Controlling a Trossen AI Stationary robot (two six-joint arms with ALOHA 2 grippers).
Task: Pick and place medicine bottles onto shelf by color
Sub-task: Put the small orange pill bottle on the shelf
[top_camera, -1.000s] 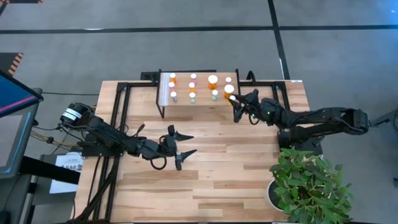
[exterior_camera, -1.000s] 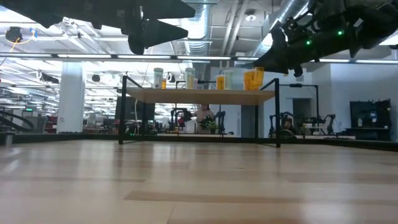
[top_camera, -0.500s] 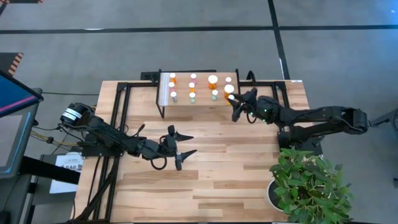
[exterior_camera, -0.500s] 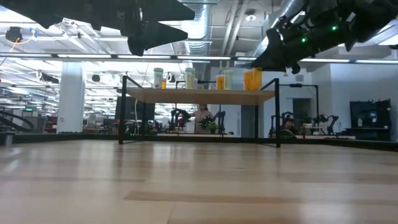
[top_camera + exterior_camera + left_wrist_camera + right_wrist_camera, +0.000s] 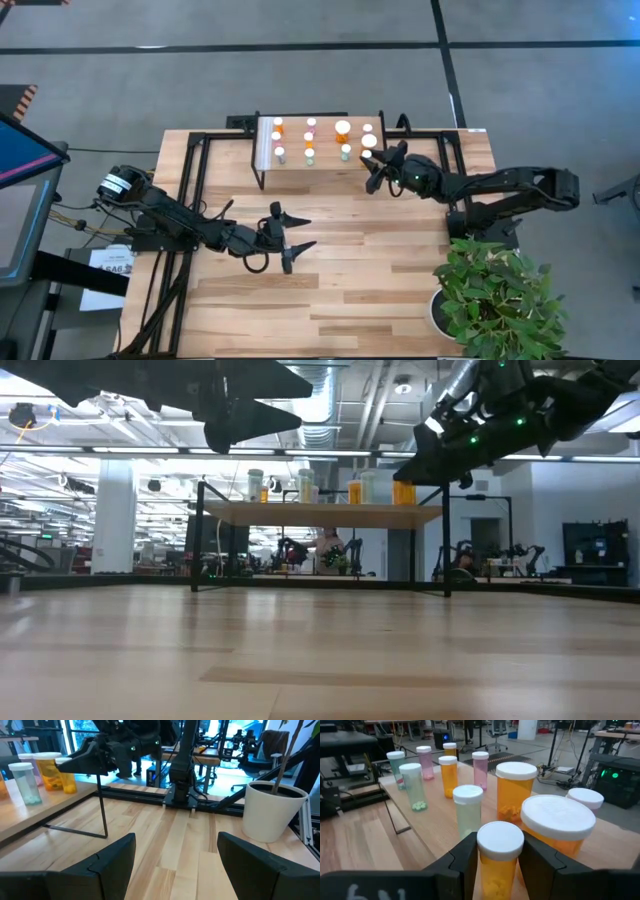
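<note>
The shelf (image 5: 325,172) stands at the table's far side, and several white-capped medicine bottles (image 5: 309,140) stand upright on it in orange, pink and pale green. My right gripper (image 5: 372,170) is at the shelf's right near corner, shut on a small orange bottle (image 5: 500,842) beside a wide orange one (image 5: 557,820). In the low view this bottle (image 5: 403,492) shows at the shelf's right end. My left gripper (image 5: 300,232) hangs open over the middle of the table, touching nothing. My right gripper pinches the small orange bottle's body just under its white cap (image 5: 497,870), one finger (image 5: 465,855) on each side. The fingers come from the table's right and near side, roughly level. The bottle is upright; I cannot tell whether its base is on the shelf top.
A potted plant (image 5: 495,300) stands at the table's near right corner, its white pot (image 5: 275,810) showing in the left wrist view. Black frame rails (image 5: 195,170) run along the table's left and far sides. Bare wood lies between the shelf and the left gripper.
My right gripper has moved toward the table's left and slightly toward the far edge, carrying the small orange bottle in over the shelf's right near corner. The left arm has kept still.
</note>
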